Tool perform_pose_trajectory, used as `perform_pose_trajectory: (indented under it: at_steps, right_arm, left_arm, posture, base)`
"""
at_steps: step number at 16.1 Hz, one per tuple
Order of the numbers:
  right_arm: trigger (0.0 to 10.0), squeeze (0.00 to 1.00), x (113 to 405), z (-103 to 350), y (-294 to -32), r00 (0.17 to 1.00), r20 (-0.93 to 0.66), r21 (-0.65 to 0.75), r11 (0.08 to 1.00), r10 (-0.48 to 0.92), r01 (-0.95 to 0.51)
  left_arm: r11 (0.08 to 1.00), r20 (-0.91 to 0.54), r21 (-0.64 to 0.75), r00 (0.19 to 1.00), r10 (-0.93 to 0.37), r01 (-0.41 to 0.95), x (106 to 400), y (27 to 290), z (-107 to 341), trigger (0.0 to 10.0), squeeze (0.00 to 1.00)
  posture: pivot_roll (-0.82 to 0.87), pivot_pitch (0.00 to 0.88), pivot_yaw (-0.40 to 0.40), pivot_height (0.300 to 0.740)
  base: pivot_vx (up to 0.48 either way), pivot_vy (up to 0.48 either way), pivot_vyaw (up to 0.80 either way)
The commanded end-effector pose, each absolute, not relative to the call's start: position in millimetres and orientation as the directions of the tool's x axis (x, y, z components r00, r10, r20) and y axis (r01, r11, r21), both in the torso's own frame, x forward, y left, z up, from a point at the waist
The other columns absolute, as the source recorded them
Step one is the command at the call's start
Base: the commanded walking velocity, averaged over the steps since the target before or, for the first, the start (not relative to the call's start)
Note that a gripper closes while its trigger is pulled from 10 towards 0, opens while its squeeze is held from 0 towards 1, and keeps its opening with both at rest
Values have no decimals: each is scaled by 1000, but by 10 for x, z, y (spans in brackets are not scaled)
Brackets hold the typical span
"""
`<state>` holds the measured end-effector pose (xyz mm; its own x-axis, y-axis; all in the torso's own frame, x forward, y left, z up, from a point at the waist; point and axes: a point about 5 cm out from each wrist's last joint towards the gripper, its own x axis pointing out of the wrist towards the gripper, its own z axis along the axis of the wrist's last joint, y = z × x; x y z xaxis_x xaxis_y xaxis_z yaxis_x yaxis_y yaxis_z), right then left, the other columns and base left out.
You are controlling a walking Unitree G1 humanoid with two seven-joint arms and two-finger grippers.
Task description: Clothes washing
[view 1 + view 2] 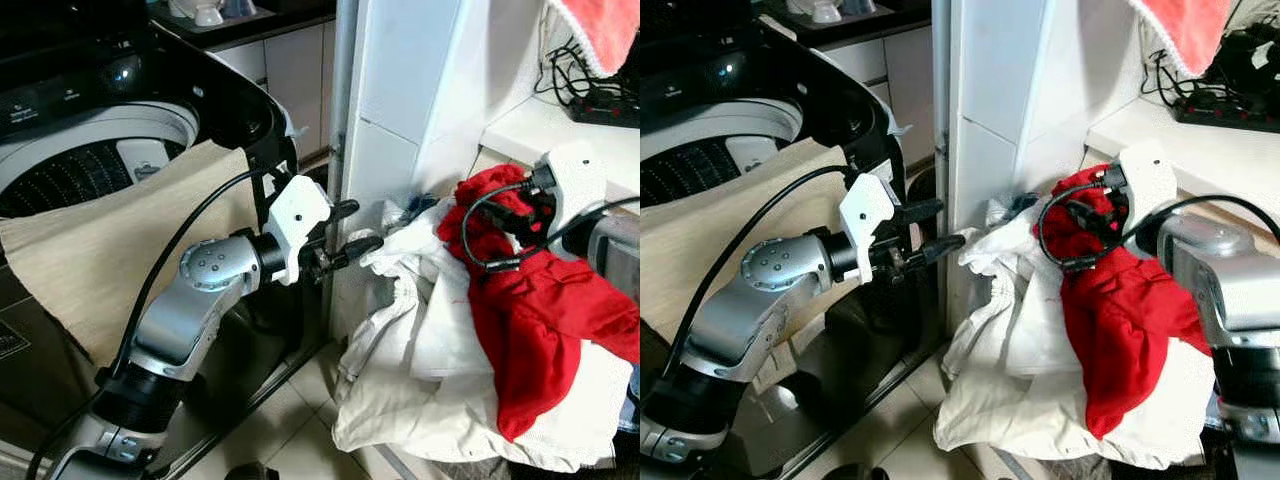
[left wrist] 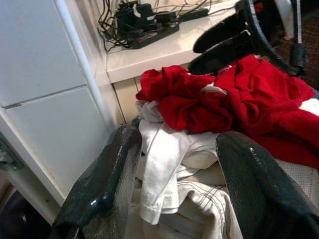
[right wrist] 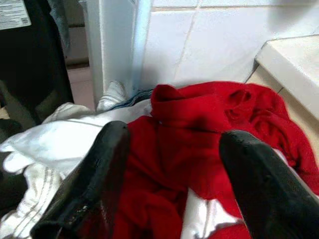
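Note:
A pile of laundry lies on the floor against the white tiled wall, with a red garment (image 1: 530, 300) on top of white clothes (image 1: 400, 330). My left gripper (image 1: 356, 228) is open and level, its fingertips just at the left edge of the white clothes. The left wrist view has a white sleeve (image 2: 164, 164) between its fingers (image 2: 107, 184). My right gripper (image 1: 1080, 215) is open too, hovering right above the red garment (image 3: 199, 129). The top-loading washing machine (image 1: 110, 150) stands open at the left, a beige cloth (image 1: 120, 260) draped over its front rim.
A white pillar corner (image 1: 345, 120) rises between the machine and the pile. A ledge (image 1: 540, 130) at the right carries a power strip (image 1: 600, 105) with cables, and a pink towel (image 1: 605, 30) hangs above. Bare floor tiles (image 1: 290, 430) lie in front.

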<state>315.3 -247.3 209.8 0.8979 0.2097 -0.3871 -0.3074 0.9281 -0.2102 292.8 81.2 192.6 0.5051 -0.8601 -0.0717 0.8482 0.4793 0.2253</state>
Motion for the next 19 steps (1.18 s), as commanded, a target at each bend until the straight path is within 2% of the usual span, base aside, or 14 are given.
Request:
perform_pose_trajectory:
  at_steps: [1, 6, 7, 8, 10, 11, 12, 13, 19]
  right_arm:
    - [10000, 1000, 3187, 2107, -2480, 899, -387, -227, 923, 206, -310]
    - [10000, 1000, 3297, 1859, -2478, 860, -459, -196, 918, 225, -345]
    - [10000, 376, 3329, 1755, -2528, 851, -493, -234, 915, 179, -328]
    - [10000, 0, 3359, 1616, -2585, 832, -536, -267, 906, 144, -329]
    - [10000, 0, 3376, 1539, -2588, 819, -556, -271, 901, 141, -339]
    - [9255, 0, 3393, 1517, -2583, 816, -559, -270, 899, 145, -344]
    - [7412, 0, 3399, 1504, -2577, 814, -562, -263, 901, 148, -346]
    - [0, 0, 3404, 1493, -2574, 808, -567, -249, 903, 158, -351]
    - [0, 0, 3428, 1452, -2582, 780, -592, -216, 893, 201, -394]
  left_arm:
    - [456, -84, 249, 488, -869, 854, 2899, 794, 1950, 10000, 0]
    - [441, -99, 247, 475, -875, 863, 2884, 794, 1943, 10000, 0]
    - [430, -103, 244, 464, -880, 870, 2872, 788, 1941, 10000, 0]
    - [412, -108, 239, 446, -889, 879, 2852, 777, 1938, 10000, 0]
    - [395, -113, 230, 428, -897, 890, 2825, 776, 1936, 10000, 0]
    - [382, -119, 223, 414, -902, 897, 2808, 779, 1931, 10000, 0]
    - [373, -125, 217, 405, -906, 902, 2795, 780, 1925, 10000, 0]
    - [366, -125, 208, 396, -910, 907, 2777, 777, 1924, 10000, 0]
    - [344, -141, 189, 373, -917, 920, 2743, 773, 1912, 10000, 0]
  posture:
    - [-134, 0, 28, 740]
    - [-129, 0, 28, 740]
    - [-129, 0, 28, 740]
    - [-124, 0, 29, 740]
    - [-124, 0, 29, 740]
    - [-116, 0, 24, 740]
    - [-116, 0, 24, 740]
    - [-112, 0, 20, 740]
    - [-115, 0, 19, 740]
  base:
    - [0, 0, 0]
    - [0, 0, 0]
    - [0, 0, 0]
    - [0, 0, 0]
    - [0, 0, 0]
    - [0, 0, 0]
    - [0, 0, 0]
    - [0, 0, 0]
    - [0, 0, 0]
